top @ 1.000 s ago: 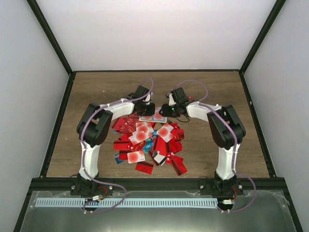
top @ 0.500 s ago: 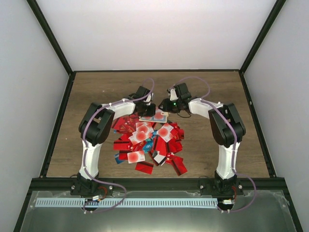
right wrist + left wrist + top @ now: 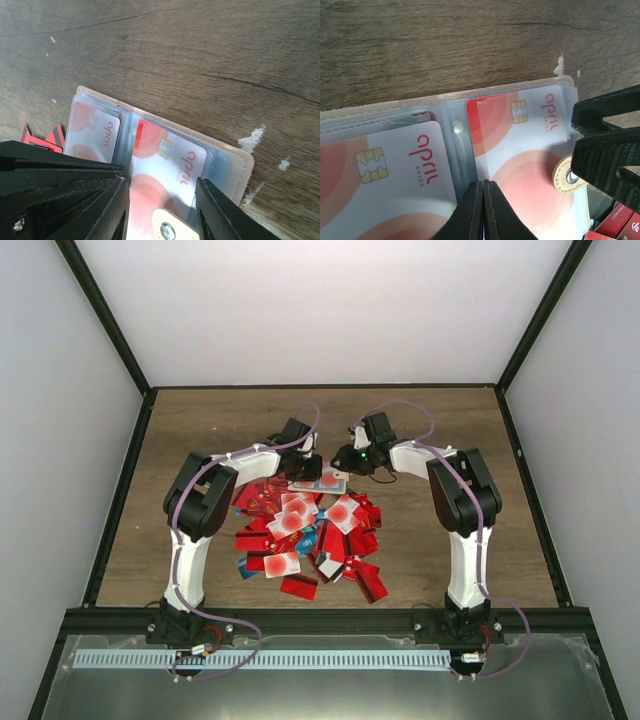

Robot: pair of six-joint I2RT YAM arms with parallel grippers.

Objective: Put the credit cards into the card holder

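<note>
- card holder (image 3: 327, 481) lies opened flat on the table (image 3: 450, 430), at the far edge of the card pile, between the two grippers; beige rim, clear sleeves inside
- two white credit cards with red blots sit in its sleeves: left one (image 3: 380, 170), right one (image 3: 520, 145), chips facing up
- round snap tab (image 3: 167, 227) lies over the right edge of the right card
- loose credit cards (image 3: 300, 535), mostly red with some white and a few teal, heaped on the table just in front of the holder
- left gripper (image 3: 482, 205): fingers pressed together, tips down on the clear sleeve at the fold between the two cards
- right gripper (image 3: 162, 186): fingers apart, straddling the right card and snap tab at the holder's right end; can't tell if it grips anything
</note>
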